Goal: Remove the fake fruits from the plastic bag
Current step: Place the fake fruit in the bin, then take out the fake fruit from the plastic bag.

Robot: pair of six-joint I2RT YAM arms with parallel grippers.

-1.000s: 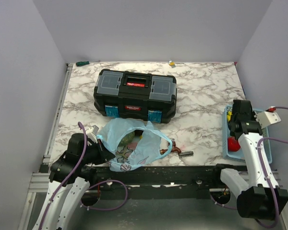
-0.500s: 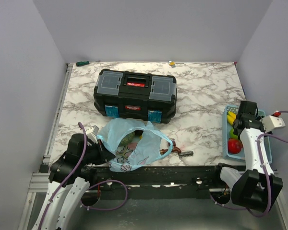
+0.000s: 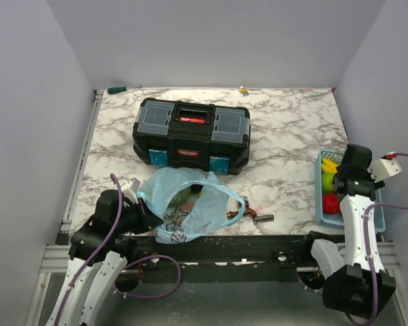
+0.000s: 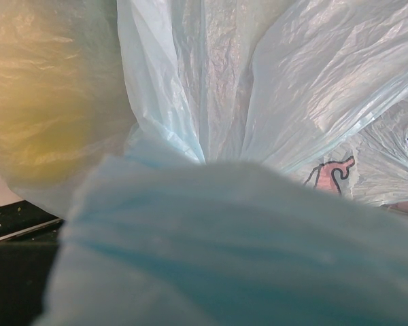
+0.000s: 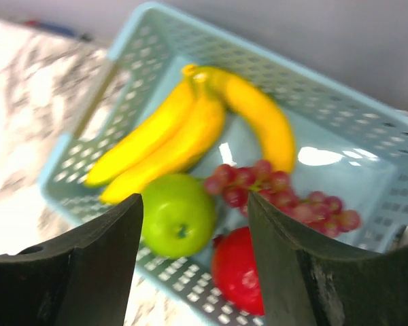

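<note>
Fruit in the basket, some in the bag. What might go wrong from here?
The left gripper is clamped on the thin plastic bag; a hard pull might tear it. A yellowish fruit sits inside behind folds, awkward to reach. The right gripper hangs open over the crowded basket and might nudge it.

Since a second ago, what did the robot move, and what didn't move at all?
The right gripper opened and drew back to the right, leaving a green apple lying in the basket. The plastic bag and toolbox stayed put.
</note>
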